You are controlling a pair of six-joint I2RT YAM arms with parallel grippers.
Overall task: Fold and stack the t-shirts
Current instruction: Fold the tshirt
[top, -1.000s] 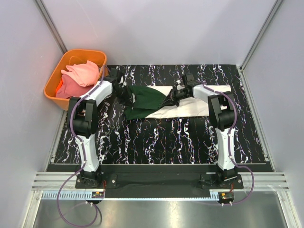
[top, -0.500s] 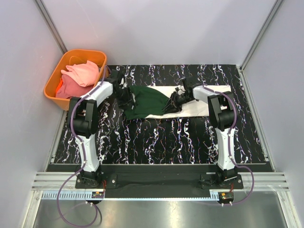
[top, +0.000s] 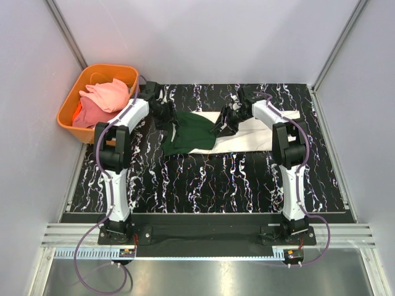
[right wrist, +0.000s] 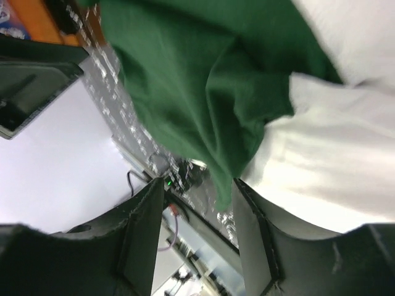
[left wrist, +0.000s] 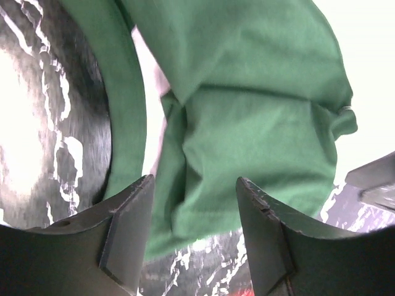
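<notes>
A cream t-shirt (top: pixel 247 139) with dark green sleeves lies flat on the black marbled table (top: pixel 203 179). Its green part (top: pixel 192 132) is folded over the left end. My left gripper (top: pixel 169 121) hovers at the green cloth's left edge, open, with the green fabric (left wrist: pixel 247 123) beyond its empty fingers (left wrist: pixel 126 228). At the green fold's right edge my right gripper (top: pixel 224 126) is open too; a green corner (right wrist: pixel 203 111) hangs over cream cloth (right wrist: pixel 333 166) just past its fingers. Pink and coral t-shirts (top: pixel 102 98) sit bunched in the basket.
An orange basket (top: pixel 66 106) stands off the table's far left corner. Grey walls enclose the table on three sides. A metal rail (top: pixel 203 237) with both arm bases runs along the near edge.
Both grippers have opened and let go of the green cloth. Both have drawn back towards the far side, and the green part now rests on the shirt.
</notes>
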